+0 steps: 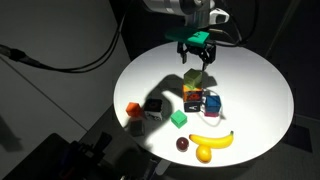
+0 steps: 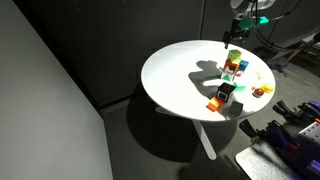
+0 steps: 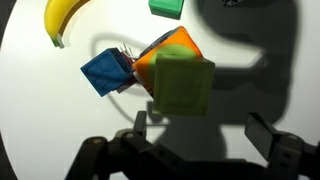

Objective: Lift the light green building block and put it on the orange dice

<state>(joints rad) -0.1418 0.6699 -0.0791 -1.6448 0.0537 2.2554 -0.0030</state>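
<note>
Pale yellow-green item: the light green building block (image 3: 183, 85), small, roughly cubic. It sits on top of the orange dice (image 3: 165, 55), rotated strongly against the dice's edges; the wrist view shows orange faces projecting beyond it on the upper left. In an exterior view the pair reads as the top of a short stack, with the block (image 1: 192, 88) uppermost, near the middle of the table.

Orange dice: rests on another block on the round white table (image 1: 250, 80). The blue cube (image 3: 105, 72) is just beside it; whether the two touch cannot be told.

Tool: the gripper (image 3: 200, 135), dark, two-fingered. Its jaws stand spread wide with nothing between them. In the wrist view one finger (image 3: 140, 125) and its partner show at either side of the lower frame, with the block between and beyond them. In an exterior view the gripper (image 1: 198, 60) hangs above the stack and is clear of it.

Other stock on the table:
- Banana (image 3: 65, 20), yellow, near the table edge.
- Deeper green cube (image 3: 166, 7), apart from the stack.
- Small orange piece (image 1: 132, 108), well apart from the stack.
- Dark red ball (image 1: 183, 143), beside the banana.
</note>
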